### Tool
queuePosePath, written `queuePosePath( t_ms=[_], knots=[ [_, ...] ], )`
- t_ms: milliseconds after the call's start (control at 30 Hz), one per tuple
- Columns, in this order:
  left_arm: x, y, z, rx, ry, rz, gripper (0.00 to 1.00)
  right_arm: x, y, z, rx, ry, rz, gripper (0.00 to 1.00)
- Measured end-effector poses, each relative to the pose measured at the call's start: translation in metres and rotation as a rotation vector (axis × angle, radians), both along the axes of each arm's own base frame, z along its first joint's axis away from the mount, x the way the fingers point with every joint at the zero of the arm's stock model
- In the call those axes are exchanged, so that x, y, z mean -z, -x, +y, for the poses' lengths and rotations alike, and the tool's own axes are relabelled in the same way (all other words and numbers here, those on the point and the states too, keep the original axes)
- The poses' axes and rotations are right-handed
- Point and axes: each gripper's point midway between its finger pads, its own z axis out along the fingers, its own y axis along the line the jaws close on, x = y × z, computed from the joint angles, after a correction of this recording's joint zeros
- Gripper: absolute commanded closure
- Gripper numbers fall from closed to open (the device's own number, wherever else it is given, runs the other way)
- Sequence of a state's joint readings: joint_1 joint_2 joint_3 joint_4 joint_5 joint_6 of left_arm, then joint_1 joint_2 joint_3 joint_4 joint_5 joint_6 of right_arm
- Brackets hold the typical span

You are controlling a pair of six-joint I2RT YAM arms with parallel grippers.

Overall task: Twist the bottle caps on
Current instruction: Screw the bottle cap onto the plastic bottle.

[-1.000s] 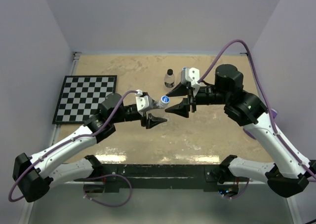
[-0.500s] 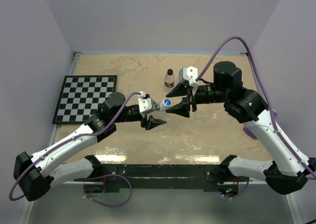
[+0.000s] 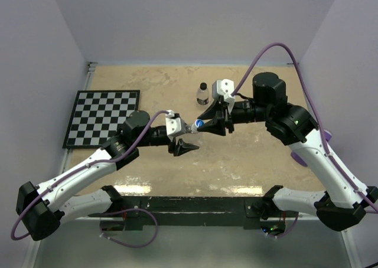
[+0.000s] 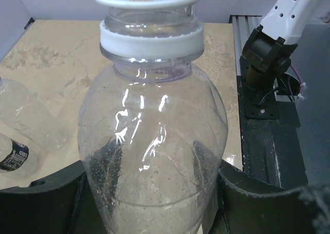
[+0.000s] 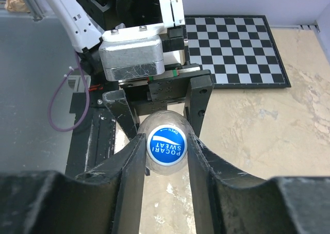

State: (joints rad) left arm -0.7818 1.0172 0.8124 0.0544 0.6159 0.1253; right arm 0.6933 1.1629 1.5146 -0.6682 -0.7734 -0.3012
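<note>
The beige desk [image 3: 147, 85] carries a black-and-white checkerboard mat [image 3: 101, 117] at my left. A small clear bottle with a black cap [image 3: 202, 95] stands at the rear, apart from both arms. My left claw [image 3: 186, 136] pinches a clear plastic bottle [image 4: 154, 156], held roughly upright above the desk. My right claw [image 3: 204, 121] is clamped on its blue round cap [image 5: 166, 146].

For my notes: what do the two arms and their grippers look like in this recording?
The left arm and right arm match: white link shells, black joint housings, a purple cable looping along each. The left gripper and right gripper each have a white wrist block and two black, wedge-shaped fingers.
</note>
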Motion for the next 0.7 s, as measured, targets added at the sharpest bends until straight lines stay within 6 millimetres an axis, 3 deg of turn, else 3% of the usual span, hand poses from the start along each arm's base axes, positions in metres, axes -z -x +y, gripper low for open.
queuePosePath(
  t_ms=[267, 700],
  knots=[
    [0.001, 0.000, 0.001, -0.006, -0.005, 0.007, 1.00, 0.001, -0.001, 0.000, -0.002, 0.002, -0.002, 0.84],
    [-0.009, 0.003, -0.001, -0.029, 0.069, 0.081, 1.00, -0.006, -0.004, 0.003, -0.011, -0.020, -0.059, 0.86]
  ],
)
